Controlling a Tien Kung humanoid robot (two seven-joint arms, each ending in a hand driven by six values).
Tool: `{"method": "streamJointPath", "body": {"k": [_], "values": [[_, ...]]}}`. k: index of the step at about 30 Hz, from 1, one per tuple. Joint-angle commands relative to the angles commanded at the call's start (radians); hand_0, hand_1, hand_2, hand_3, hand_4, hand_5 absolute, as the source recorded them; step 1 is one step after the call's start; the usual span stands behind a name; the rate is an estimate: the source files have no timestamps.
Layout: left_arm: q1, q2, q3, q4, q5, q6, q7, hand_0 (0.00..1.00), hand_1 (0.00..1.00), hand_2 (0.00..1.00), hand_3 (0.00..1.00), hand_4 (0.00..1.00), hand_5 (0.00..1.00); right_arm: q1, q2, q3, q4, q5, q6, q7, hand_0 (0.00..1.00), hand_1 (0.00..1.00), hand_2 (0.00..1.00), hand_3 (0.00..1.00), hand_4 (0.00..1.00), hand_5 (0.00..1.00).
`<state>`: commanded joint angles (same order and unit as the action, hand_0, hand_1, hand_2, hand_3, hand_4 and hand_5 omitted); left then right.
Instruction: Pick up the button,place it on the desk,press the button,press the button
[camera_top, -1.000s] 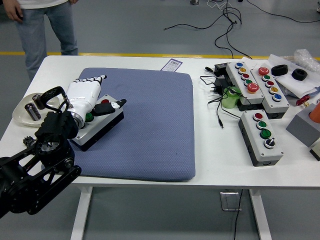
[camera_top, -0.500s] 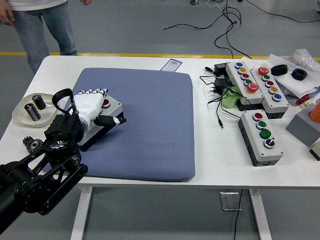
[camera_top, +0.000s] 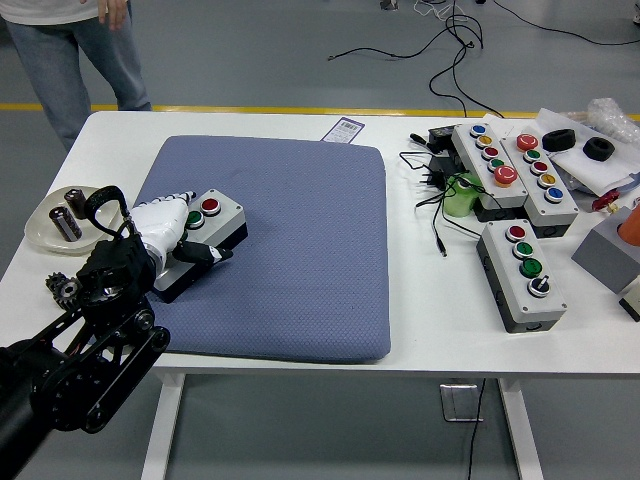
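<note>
Left hand (camera_top: 165, 225) lies on button box (camera_top: 205, 228) near end, fingers loose, gripping nothing; buttons sit just beyond fingertips, box runs away up-right on mat (camera_top: 290, 250)

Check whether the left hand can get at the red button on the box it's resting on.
Probably yes: the left hand lies on the box, and the red button sits uncovered just beyond its fingers.

The blue mat (camera_top: 290, 250) lies bare across its middle and right side. Its left edge is blocked by a button box (camera_top: 200, 240) with the left hand (camera_top: 160, 228) on it. A dish (camera_top: 45, 228) and gears (camera_top: 62, 289) crowd the table's (camera_top: 420, 330) left edge; boxes (camera_top: 520, 270) and cables (camera_top: 435, 200) fill the right.
</note>
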<state>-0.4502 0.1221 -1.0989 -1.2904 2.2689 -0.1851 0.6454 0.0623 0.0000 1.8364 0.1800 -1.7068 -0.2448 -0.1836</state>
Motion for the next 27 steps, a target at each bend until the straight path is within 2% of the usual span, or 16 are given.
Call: {"method": "streamJointPath", "body": {"k": [1, 2, 7, 8, 13, 14, 19, 20, 25, 26, 27], "values": [[-0.001, -0.006, -0.008, 0.008, 0.0, -0.006, 0.0, 0.828, 0.998, 0.998, 0.998, 0.998, 0.576, 0.0, 0.0, 0.0, 0.0, 0.0, 0.0, 0.0, 0.521, 0.651, 0.698, 0.618, 0.313, 0.138], [-0.001, -0.012, -0.015, 0.015, 0.0, -0.011, 0.0, 0.768, 0.966, 0.998, 0.998, 0.996, 0.469, 0.0, 0.0, -0.001, 0.0, 0.0, 0.0, 0.0, 0.52, 0.652, 0.697, 0.618, 0.314, 0.137], [-0.004, -0.036, -0.058, 0.048, 0.0, -0.029, 0.0, 0.768, 0.966, 0.998, 0.998, 0.996, 0.469, 0.0, 0.0, -0.002, 0.0, 0.001, 0.0, 0.0, 0.52, 0.652, 0.697, 0.618, 0.314, 0.137], [-0.006, -0.04, -0.066, 0.055, 0.0, -0.035, 0.0, 0.696, 0.905, 0.998, 0.998, 0.958, 0.369, 0.0, 0.0, -0.001, 0.0, 0.001, 0.0, 0.0, 0.52, 0.651, 0.698, 0.619, 0.315, 0.137], [-0.008, -0.041, -0.072, 0.07, 0.0, -0.052, 0.0, 0.696, 0.905, 0.998, 0.998, 0.958, 0.369, 0.0, 0.0, 0.002, 0.0, -0.001, 0.0, 0.001, 0.52, 0.651, 0.698, 0.619, 0.315, 0.137], [-0.008, -0.041, -0.071, 0.069, 0.0, -0.057, 0.0, 0.507, 0.699, 0.941, 0.998, 0.934, 0.288, 0.0, 0.0, 0.003, 0.0, -0.001, -0.001, 0.001, 0.52, 0.65, 0.697, 0.619, 0.315, 0.137], [-0.016, -0.037, -0.056, 0.066, 0.0, -0.081, 0.0, 0.507, 0.699, 0.941, 0.998, 0.934, 0.288, 0.0, 0.0, 0.003, 0.0, -0.003, 0.0, 0.001, 0.52, 0.65, 0.697, 0.619, 0.315, 0.137], [-0.017, -0.036, -0.052, 0.067, 0.0, -0.089, 0.0, 0.483, 0.453, 0.618, 0.998, 0.829, 0.081, 0.0, 0.0, 0.003, 0.0, -0.003, 0.0, 0.001, 0.519, 0.65, 0.697, 0.619, 0.315, 0.136], [-0.024, -0.03, -0.037, 0.078, 0.0, -0.103, 0.0, 0.483, 0.453, 0.618, 0.998, 0.829, 0.081, 0.002, 0.0, 0.001, 0.0, 0.001, -0.002, 0.001, 0.519, 0.65, 0.697, 0.619, 0.315, 0.136], [-0.026, -0.029, -0.034, 0.08, 0.0, -0.103, 0.0, 0.309, 0.343, 0.355, 0.856, 0.787, 0.012, 0.002, 0.0, 0.001, 0.0, 0.002, -0.002, 0.001, 0.519, 0.65, 0.696, 0.619, 0.315, 0.136], [-0.027, -0.027, -0.03, 0.082, 0.0, -0.104, 0.0, 0.309, 0.343, 0.355, 0.856, 0.787, 0.012, 0.002, 0.0, 0.001, 0.0, 0.002, -0.002, 0.001, 0.519, 0.65, 0.696, 0.619, 0.315, 0.136]]}}
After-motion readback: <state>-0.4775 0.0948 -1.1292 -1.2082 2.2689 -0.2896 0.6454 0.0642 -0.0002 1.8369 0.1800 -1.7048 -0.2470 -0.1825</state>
